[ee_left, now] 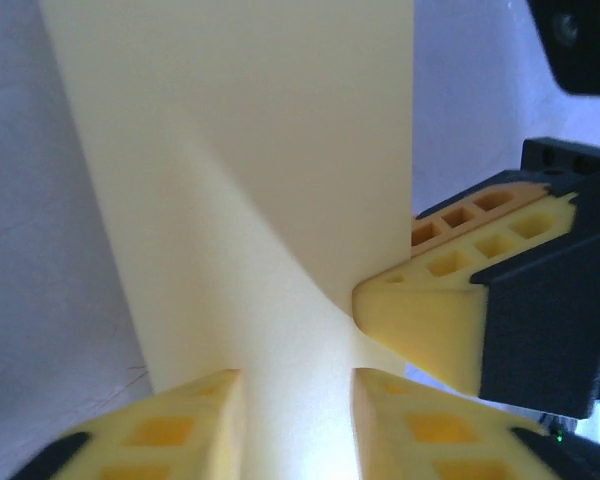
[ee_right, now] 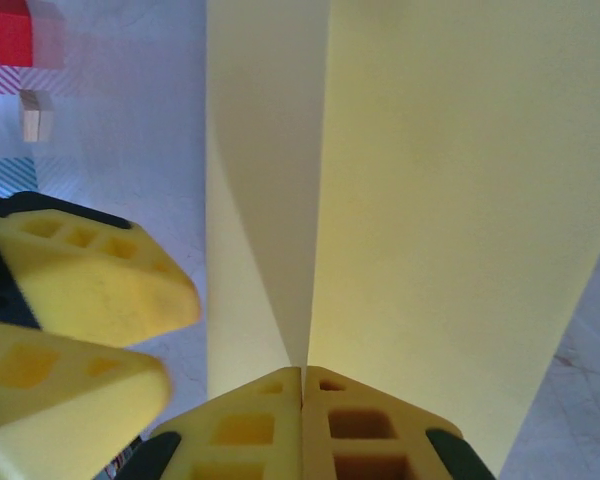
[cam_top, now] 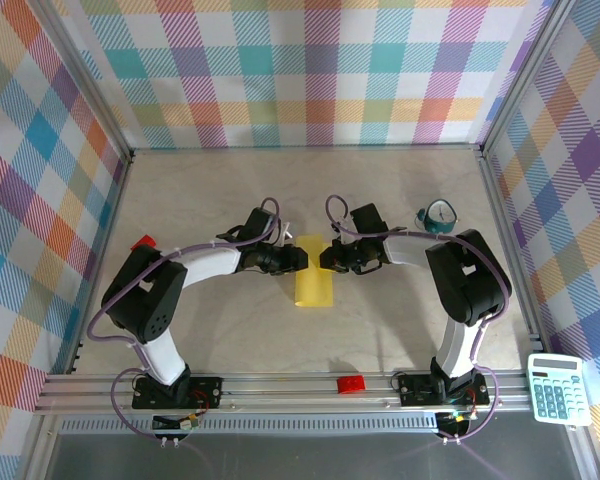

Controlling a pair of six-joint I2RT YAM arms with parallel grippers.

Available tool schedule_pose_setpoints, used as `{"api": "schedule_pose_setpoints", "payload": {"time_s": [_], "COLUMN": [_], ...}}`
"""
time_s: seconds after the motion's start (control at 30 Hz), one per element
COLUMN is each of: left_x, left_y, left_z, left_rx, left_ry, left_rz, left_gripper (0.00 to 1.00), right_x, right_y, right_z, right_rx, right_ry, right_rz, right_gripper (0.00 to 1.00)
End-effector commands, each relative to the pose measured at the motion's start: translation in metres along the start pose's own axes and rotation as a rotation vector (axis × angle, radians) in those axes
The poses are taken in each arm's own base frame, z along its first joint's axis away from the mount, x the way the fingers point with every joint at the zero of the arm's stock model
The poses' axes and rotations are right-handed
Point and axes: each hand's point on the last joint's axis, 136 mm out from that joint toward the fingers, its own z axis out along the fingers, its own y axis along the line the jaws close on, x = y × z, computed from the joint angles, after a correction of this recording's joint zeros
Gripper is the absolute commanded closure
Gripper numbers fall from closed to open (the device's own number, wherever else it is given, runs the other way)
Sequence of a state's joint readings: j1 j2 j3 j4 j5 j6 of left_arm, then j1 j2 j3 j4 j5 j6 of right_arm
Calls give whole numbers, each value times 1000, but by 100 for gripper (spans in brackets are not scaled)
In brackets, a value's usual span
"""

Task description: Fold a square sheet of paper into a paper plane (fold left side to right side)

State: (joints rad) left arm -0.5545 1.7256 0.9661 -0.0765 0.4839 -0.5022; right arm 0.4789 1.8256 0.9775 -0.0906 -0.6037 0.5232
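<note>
From above we see the square sheet of paper (cam_top: pixel 313 288) folded narrow at the middle of the table (cam_top: pixel 190 200), long axis near to far, up close the right gripper (ee_right: pixel 302 375) pinched tight on its crease, the left gripper (ee_left: pixel 295 390) parted, sheet running through the gap

Seen from above, the left gripper (cam_top: pixel 300 258) and the right gripper (cam_top: pixel 326 260) hide part of the yellow paper (cam_top: pixel 313 290). In both wrist views the top edge cuts it off.
</note>
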Motion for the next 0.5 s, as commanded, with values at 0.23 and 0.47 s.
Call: {"api": "schedule_pose_setpoints", "payload": {"time_s": [0.23, 0.47], "left_x": [-1, 1], "left_y": [16, 15], "left_z": [-7, 5], "left_rx": [-137, -144], "left_ry": [-4, 32], "left_rz": [16, 21], "left_gripper": [46, 44], "right_x": [2, 2], "right_y": [-13, -17], "right_z": [6, 6], "right_rx": [89, 119], "right_ry": [41, 53], "right_rz": [-1, 16], "right_gripper": [95, 94]}}
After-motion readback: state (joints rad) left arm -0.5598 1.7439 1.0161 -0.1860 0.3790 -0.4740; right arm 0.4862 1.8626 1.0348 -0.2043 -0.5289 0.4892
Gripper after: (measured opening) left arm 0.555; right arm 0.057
